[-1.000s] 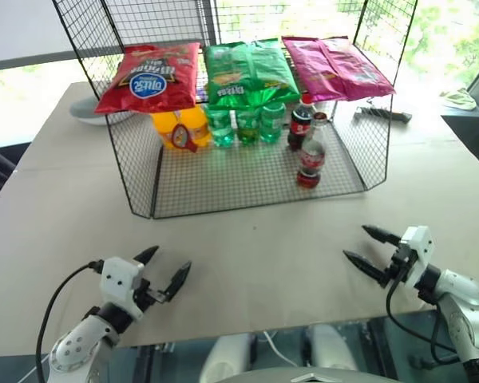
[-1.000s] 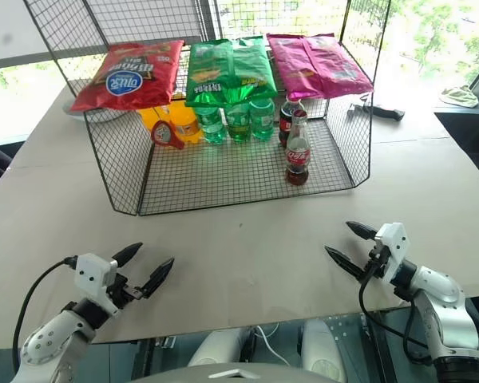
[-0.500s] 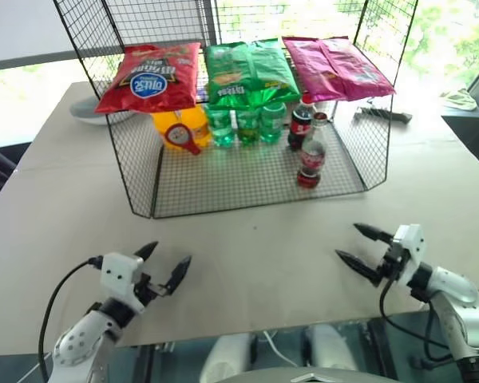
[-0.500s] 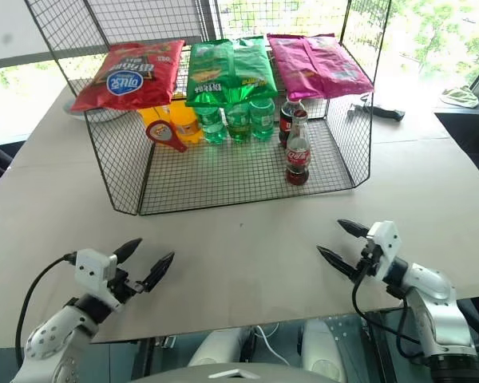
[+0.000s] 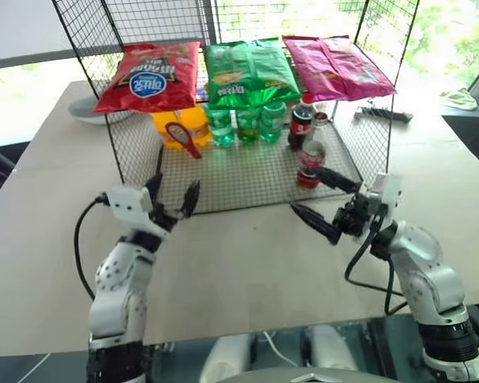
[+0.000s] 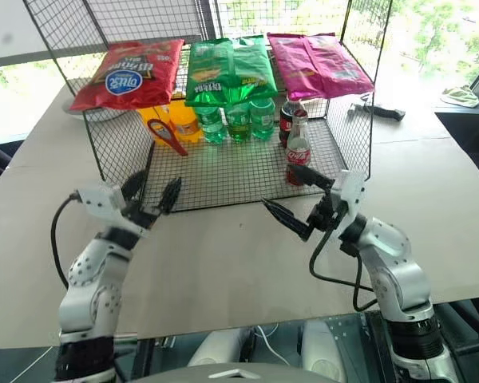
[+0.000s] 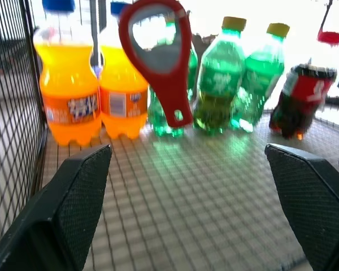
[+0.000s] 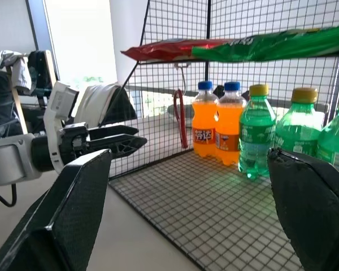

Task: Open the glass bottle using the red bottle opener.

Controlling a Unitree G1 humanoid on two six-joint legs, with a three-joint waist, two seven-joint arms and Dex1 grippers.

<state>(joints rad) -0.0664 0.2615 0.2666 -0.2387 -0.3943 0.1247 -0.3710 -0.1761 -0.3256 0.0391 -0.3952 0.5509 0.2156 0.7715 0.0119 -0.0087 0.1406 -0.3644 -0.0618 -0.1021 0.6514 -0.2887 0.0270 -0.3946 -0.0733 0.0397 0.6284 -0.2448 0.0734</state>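
Both arms are raised in front of a wire rack (image 5: pixel 136 187) that stands on the pale surface (image 5: pixel 56 199) in the middle of the head views. The left tool (image 5: pixel 172 195), at centre left of the frame, has its two black fingers spread apart and holds nothing; it sits just at the rack's front left corner. The right tool (image 5: pixel 319 199), right of centre, is also spread wide and empty, its upper finger near the foot of the glass bottle (image 5: pixel 310 158) but not touching it.

The glass bottle stands upright on the rack's lower mesh floor, toward the right front, just in front of a darker cola bottle (image 5: pixel 301 120) with a red cap. The red bottle opener (image 7: pixel 158 56) hangs loop-up inside the rack at centre left, in front of two orange soda bottles (image 7: pixel 68 90); in the left wrist view it fills the upper middle between the tool's fingers. Green soda bottles (image 5: pixel 246 124) stand in a row between the orange ones and the colas. On the rack's upper shelf lie three snack bags: red (image 5: pixel 152 76), green (image 5: pixel 247 72) and pink (image 5: pixel 335 68).
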